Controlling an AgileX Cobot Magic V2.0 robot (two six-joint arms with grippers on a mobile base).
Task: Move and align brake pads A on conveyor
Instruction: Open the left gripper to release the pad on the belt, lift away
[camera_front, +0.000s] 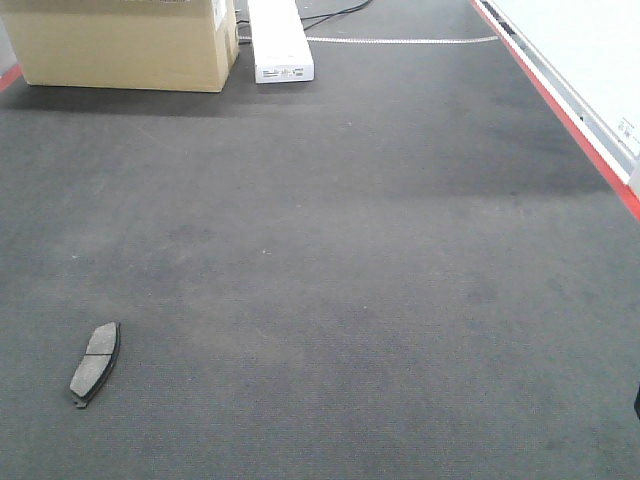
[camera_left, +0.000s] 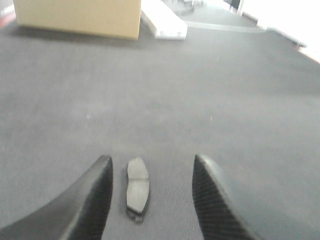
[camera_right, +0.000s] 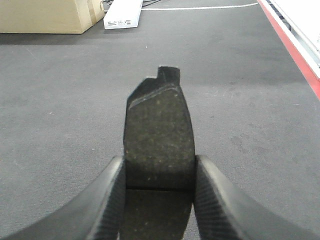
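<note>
The belt (camera_front: 350, 250) fills the front view, dark and textured, with a red stripe (camera_front: 560, 110) along its right edge. A loose pad (camera_front: 95, 362) lies flat near the belt's near left corner. Its grey friction face is up, a groove crosses its middle, and its long axis runs roughly up the belt with the far end leaning a little right. In the left wrist view the left gripper (camera_left: 151, 161) is spread wide above the belt. The loose pad (camera_left: 137, 187) shows between its two fingers, closer to the left finger (camera_left: 97, 195), and neither finger touches it. The right gripper (camera_right: 159, 160) is clamped on a held pad (camera_right: 157, 130), with one finger pressed against each long edge. The held pad juts forward over the belt, its face dark in shadow. A groove shows just inside the grip, and a notched tab sits at the far end. At the belt's far left corner stands a box (camera_front: 125, 40), with a white case (camera_front: 278, 40) just beside it on the right.
</note>
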